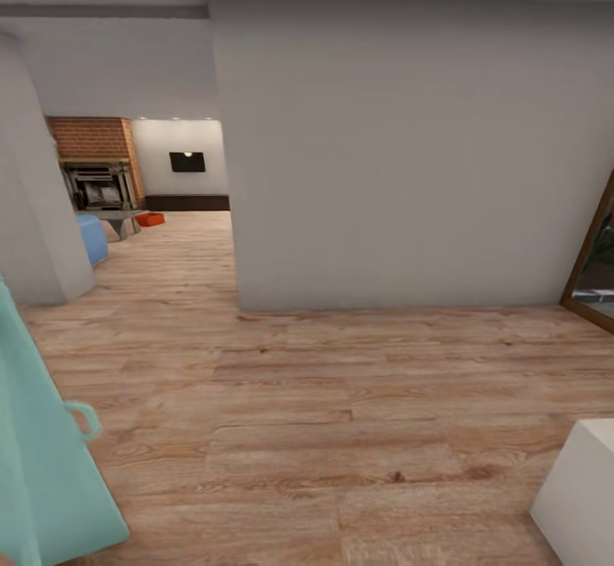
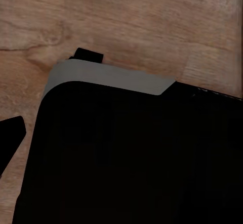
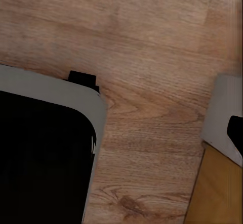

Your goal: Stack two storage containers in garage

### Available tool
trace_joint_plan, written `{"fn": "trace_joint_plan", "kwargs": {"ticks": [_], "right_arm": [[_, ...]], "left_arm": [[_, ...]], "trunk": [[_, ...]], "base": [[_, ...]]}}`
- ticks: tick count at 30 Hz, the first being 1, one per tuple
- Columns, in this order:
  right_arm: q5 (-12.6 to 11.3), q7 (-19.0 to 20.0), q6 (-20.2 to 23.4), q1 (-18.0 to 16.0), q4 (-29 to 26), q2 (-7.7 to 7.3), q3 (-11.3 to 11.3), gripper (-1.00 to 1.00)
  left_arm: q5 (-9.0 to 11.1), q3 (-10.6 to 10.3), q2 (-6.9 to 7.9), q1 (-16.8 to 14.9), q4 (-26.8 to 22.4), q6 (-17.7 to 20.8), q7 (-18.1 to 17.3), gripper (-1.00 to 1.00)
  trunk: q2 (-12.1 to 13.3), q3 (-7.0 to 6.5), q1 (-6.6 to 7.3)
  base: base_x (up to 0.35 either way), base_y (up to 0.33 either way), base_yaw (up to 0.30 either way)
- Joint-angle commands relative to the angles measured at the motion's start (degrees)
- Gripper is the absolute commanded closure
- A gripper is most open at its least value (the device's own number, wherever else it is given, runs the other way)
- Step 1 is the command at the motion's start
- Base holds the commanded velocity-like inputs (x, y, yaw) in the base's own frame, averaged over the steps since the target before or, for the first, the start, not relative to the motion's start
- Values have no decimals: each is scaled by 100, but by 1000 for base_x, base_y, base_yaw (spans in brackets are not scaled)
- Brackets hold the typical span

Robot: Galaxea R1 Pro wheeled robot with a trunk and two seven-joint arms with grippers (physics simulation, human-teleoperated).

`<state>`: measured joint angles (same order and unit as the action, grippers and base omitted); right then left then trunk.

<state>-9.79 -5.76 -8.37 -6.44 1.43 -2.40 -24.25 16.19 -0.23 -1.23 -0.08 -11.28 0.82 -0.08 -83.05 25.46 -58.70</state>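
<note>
Near: light wood plank floor, teal bag with handle at the left edge, white block at lower right. Wrist views look down on planks and the robot's dark base; can't tell whether either gripper is released or clenched. Middle: grey wall. Far, through the opening: blue sofa, brick fireplace, one red-orange storage container on the living room floor beside a grey table.
</note>
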Motion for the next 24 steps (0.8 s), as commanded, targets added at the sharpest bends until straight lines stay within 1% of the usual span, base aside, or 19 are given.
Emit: {"fn": "trace_joint_plan", "kwargs": {"ticks": [1, 11, 24], "right_arm": [[-57, -3, -33, -6, 15, 2, -47, -100], [-71, -4, -39, -6, 15, 19, -44, -100], [-84, -36, -37, -6, 15, 1, -44, -100]], "left_arm": [[44, -4, 0, -1, -6, 8, -1, -100], [50, -4, 8, -1, 10, 6, -1, -100], [51, -4, 17, -1, 12, 6, -1, -100]], "trunk": [[-3, 6, -3], [-3, 6, -3], [-3, 6, -3]], "base": [[327, 0, 0], [327, 0, 0], [327, 0, 0]]}}
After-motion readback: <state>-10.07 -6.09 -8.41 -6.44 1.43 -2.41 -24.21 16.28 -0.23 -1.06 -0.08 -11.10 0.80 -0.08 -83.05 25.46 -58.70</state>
